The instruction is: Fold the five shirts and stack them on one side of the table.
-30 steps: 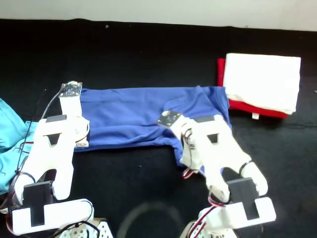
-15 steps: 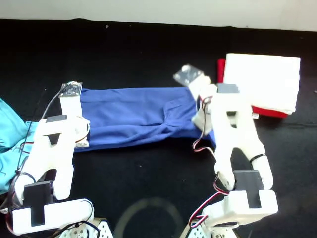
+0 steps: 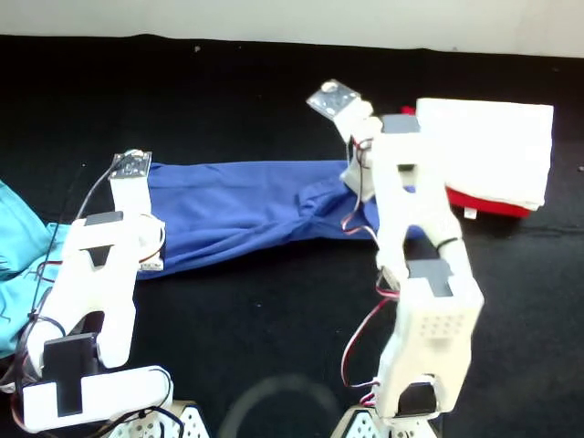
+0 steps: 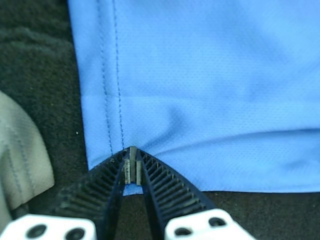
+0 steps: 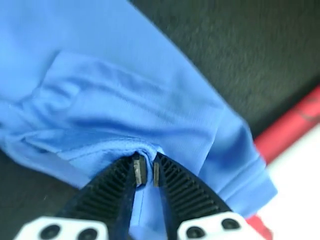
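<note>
A blue shirt (image 3: 237, 210) lies stretched sideways across the middle of the black table. My left gripper (image 3: 149, 260) is at its near left corner, shut on the stitched hem (image 4: 112, 125); its fingertips (image 4: 131, 167) pinch the cloth. My right gripper (image 3: 354, 182) is at the shirt's right end, shut on a bunched fold of blue cloth (image 5: 145, 172), close to the stack. A folded white shirt (image 3: 484, 151) rests on a folded red shirt (image 3: 456, 199) at the far right. The blue shirt (image 5: 125, 100) wrinkles toward the right gripper.
A teal shirt (image 3: 18, 246) lies crumpled at the table's left edge beside the left arm; a pale cloth (image 4: 20, 160) shows next to the blue hem. Red (image 5: 295, 125) and white (image 5: 300, 200) cloth sit just past the blue shirt's end. A pale wall runs behind the table.
My right arm moved from the near middle straight toward the far side, pulling the shirt's lower right flap up toward the stack. The left arm stayed still, holding its corner.
</note>
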